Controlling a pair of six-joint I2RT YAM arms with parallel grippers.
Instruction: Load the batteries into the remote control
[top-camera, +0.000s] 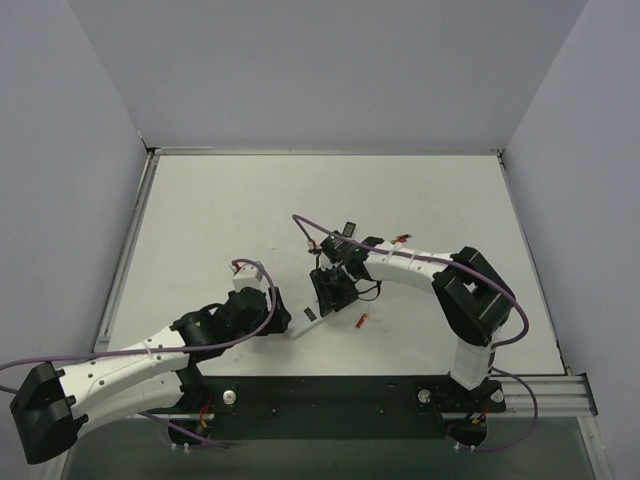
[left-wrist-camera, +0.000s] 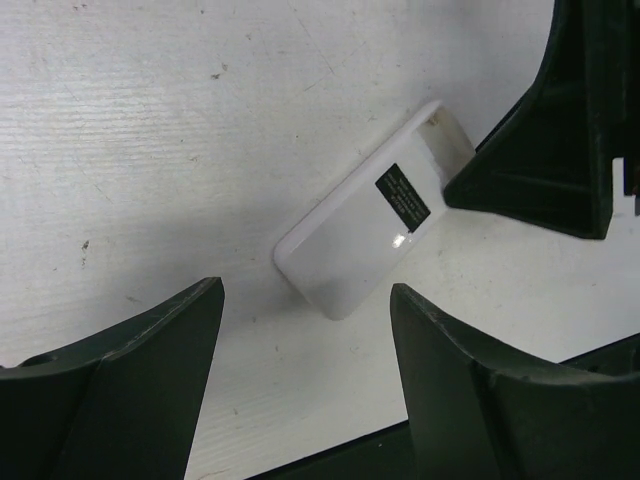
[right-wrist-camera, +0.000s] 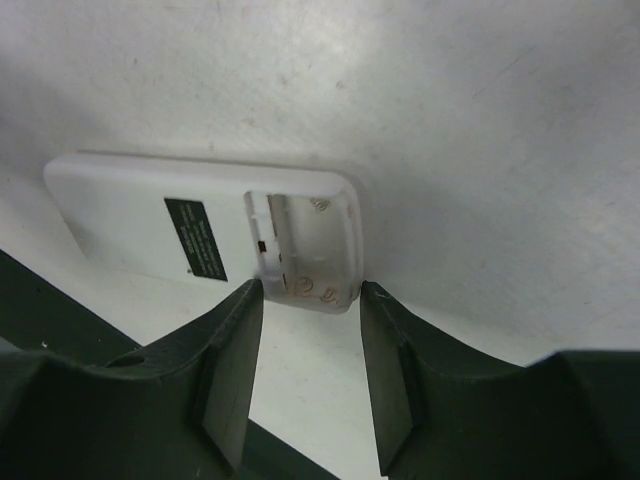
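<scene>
The remote control (right-wrist-camera: 150, 215) lies flat on the table, white back up with its dark label showing. Its battery bay (right-wrist-camera: 310, 250) is uncovered and holds only springs. My right gripper (right-wrist-camera: 310, 292) is at that end, both fingertips by the remote's near long edge. In the left wrist view the remote control (left-wrist-camera: 350, 245) lies just beyond my open left gripper (left-wrist-camera: 305, 300), which holds nothing. From above, the remote control (top-camera: 303, 322) sits between the left gripper (top-camera: 283, 318) and the right gripper (top-camera: 328, 295). One red battery (top-camera: 362, 320) lies right of it, another battery (top-camera: 400, 238) farther back.
A small dark piece (top-camera: 350, 228) lies behind the right gripper. The right arm's finger (left-wrist-camera: 540, 130) fills the upper right of the left wrist view, right by the remote's open end. Grey walls stand around the white table (top-camera: 220, 200).
</scene>
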